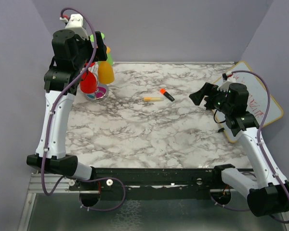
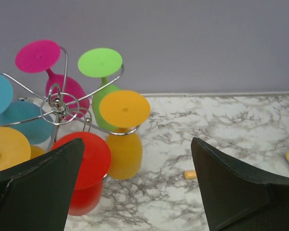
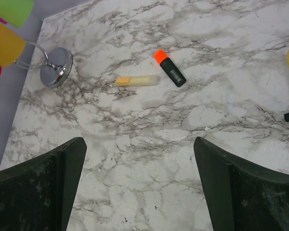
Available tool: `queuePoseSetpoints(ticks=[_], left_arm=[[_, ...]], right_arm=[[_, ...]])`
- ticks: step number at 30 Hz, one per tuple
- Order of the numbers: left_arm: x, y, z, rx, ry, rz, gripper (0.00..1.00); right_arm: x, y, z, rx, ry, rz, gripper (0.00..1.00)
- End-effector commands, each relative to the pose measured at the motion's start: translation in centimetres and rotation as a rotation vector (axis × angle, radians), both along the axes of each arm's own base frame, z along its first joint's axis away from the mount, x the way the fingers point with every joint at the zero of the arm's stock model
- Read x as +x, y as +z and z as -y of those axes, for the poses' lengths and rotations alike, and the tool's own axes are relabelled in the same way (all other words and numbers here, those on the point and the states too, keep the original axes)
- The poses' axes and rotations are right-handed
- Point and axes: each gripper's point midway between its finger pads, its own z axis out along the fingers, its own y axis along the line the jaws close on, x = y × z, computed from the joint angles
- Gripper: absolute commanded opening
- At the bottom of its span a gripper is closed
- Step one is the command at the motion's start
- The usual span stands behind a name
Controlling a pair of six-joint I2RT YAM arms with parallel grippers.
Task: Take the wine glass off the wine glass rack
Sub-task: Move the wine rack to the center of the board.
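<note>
Left gripper spread, empty, facing rack at frame left. Advise: close on mid-frame orange glass bowl, then slide it outward, level. Right gripper spread, idle.

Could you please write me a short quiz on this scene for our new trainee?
1. True or false: the left gripper is shut on a glass.
2. Which glass is partly hidden behind the left fingers in the left wrist view: A red, B pink, C green?
3. What colour is the cap of the black marker beside the yellow marker?
Key: 1 false; 2 A, the red glass; 3 orange.
</note>
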Motion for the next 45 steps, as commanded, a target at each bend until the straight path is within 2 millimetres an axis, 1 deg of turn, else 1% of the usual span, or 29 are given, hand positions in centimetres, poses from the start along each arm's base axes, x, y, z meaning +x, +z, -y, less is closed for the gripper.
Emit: queuePoseSetpoints(ticks=[1, 5, 8, 12, 14, 15, 17, 20, 22, 24, 25, 28, 33, 34, 36, 38, 42, 44, 45], left_arm=[[2.8, 0.3, -2.4, 0.042, 0.132, -0.007, 0.93], [5.5, 0.0, -3.3, 0.051, 0.163, -0.012, 0.93], [6.9, 0.0, -4.0, 0.061, 0.172, -0.012, 0.89], [7.9, -0.4, -6.5, 0.077, 0.217, -0.018, 0.82], [8.4, -0.9, -7.1, 0.071, 0.2, -0.03, 0.8], [8.5, -1.3, -7.0, 0.074, 0.191, -0.042, 0.78], [8.8, -2.1, -8.1, 0.074, 0.197, -0.064, 0.75], [9.6, -3.1, -8.3, 0.1, 0.161, -0.084, 0.7], [10.0, -3.7, -8.6, 0.127, 0.141, -0.098, 0.69], [10.2, -3.9, -8.9, 0.119, 0.12, -0.11, 0.6], [10.3, -4.0, -8.8, 0.111, 0.103, -0.109, 0.59], [10.7, -4.4, -8.5, 0.103, 0.061, -0.113, 0.58], [11.4, -5.3, -9.3, 0.101, 0.074, -0.133, 0.56], [11.5, -5.4, -9.4, 0.101, 0.074, -0.135, 0.53], [11.9, -5.6, -9.4, 0.109, 0.063, -0.135, 0.51], [12.2, -5.9, -9.2, 0.136, 0.028, -0.133, 0.43], [12.4, -6.8, -9.1, 0.154, 0.012, -0.149, 0.42], [12.5, -7.1, -9.2, 0.162, 0.009, -0.154, 0.36], [12.6, -7.2, -9.3, 0.167, 0.017, -0.156, 0.35]], right_arm=[[-0.2, -0.2, -0.8, -0.014, 0.074, -0.01, 1.0], [-0.4, -0.5, -1.0, -0.011, 0.088, -0.03, 1.0], [-0.4, -1.0, -0.9, -0.019, 0.08, -0.044, 1.0], [-0.4, -1.5, -0.7, -0.023, 0.07, -0.064, 1.0], [-0.6, -1.8, -1.0, -0.022, 0.091, -0.073, 1.0], [-0.7, -2.0, -1.1, -0.022, 0.101, -0.075, 1.0], [-0.7, -2.2, -1.3, -0.014, 0.113, -0.083, 1.0], [-0.6, -2.5, -1.5, -0.002, 0.115, -0.098, 1.0], [-0.4, -2.7, -1.4, 0.01, 0.092, -0.12, 1.0], [-0.3, -2.9, -1.4, 0.013, 0.089, -0.137, 1.0], [-0.3, -3.0, -1.5, 0.014, 0.095, -0.143, 1.0], [-0.3, -3.4, -1.6, 0.02, 0.096, -0.162, 1.0], [-0.4, -3.8, -1.6, 0.034, 0.08, -0.193, 1.0], [-0.4, -3.8, -1.6, 0.035, 0.08, -0.194, 1.0], [-0.4, -3.7, -1.6, 0.034, 0.081, -0.19, 1.0], [-0.4, -3.6, -1.4, 0.027, 0.076, -0.187, 1.0], [-0.2, -3.5, -0.7, 0.019, 0.023, -0.191, 1.0], [-0.3, -3.6, -0.5, 0.014, 0.013, -0.191, 1.0], [-0.3, -3.7, -0.5, 0.013, 0.011, -0.192, 1.0]])
